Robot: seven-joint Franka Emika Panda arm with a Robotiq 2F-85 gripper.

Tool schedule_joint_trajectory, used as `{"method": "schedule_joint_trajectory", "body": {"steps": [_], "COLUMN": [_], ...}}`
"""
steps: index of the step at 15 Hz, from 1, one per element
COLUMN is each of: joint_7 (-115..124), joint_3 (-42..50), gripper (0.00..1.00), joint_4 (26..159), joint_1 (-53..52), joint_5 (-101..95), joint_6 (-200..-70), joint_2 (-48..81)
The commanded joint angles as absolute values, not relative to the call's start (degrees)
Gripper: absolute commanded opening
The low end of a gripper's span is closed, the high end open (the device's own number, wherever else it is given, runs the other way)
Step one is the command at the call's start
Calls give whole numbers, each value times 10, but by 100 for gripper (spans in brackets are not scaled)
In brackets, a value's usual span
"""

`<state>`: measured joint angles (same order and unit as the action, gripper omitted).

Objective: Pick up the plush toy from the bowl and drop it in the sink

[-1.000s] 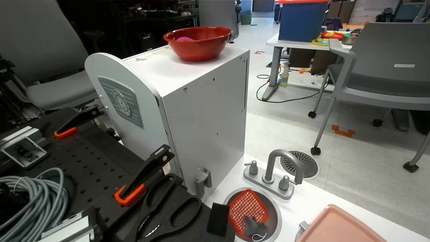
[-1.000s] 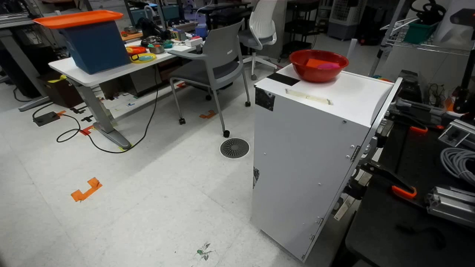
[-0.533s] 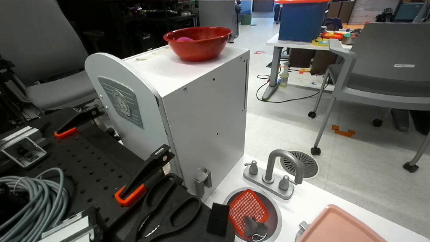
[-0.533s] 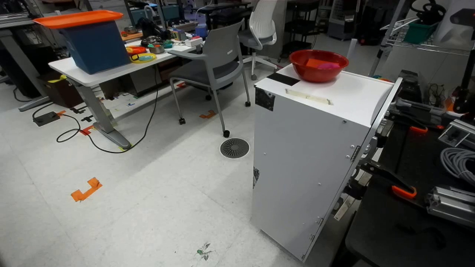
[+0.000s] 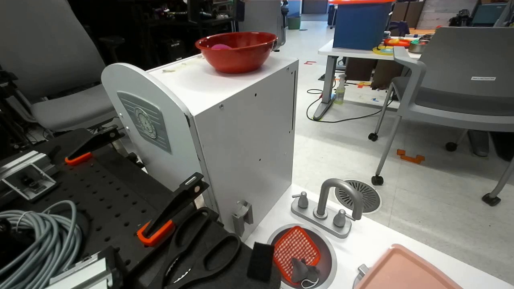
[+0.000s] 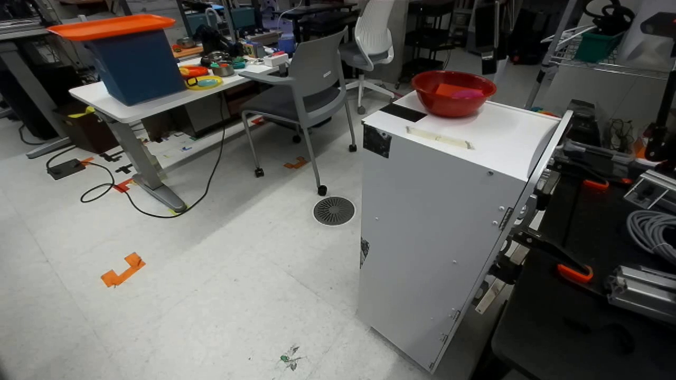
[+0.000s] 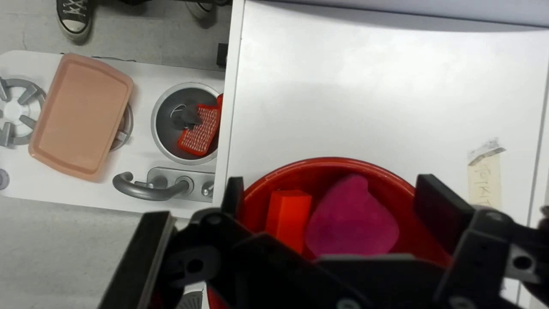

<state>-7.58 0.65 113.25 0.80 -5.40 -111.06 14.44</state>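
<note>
In my wrist view, I see the block [image 7: 288, 219] left of the toy [image 7: 351, 225] in the bowl [image 7: 317, 177]; sink [image 7: 167, 136], then tray [image 7: 83, 116], farther left.

Black claw [image 7: 336, 201], fingers [image 7: 441, 210] wide apart (both in the wrist view), out of frame in both exterior views.

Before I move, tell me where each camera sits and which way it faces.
Wrist view: above the red bowl, looking down; open tool along the bottom.
An exterior view: raised, facing the white cabinet from the sink side; tool out of frame.
An exterior view: raised, facing the cabinet's opposite side; tool out of frame.
Both exterior views share bowl and cabinet.
</note>
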Motion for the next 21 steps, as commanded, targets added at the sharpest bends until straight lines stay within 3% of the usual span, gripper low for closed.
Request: {"method": "schedule_joint_trajectory", "body": {"steps": [1,21], "joint_7": [-61,-16], "joint_3": [8,8], "gripper": [100,100], "joint_4": [1102,1113], "joint_1": [6,-4], "joint_5": [-67,-111], "joint_6": [-1096,-1146], "joint_2": [162,170]}}
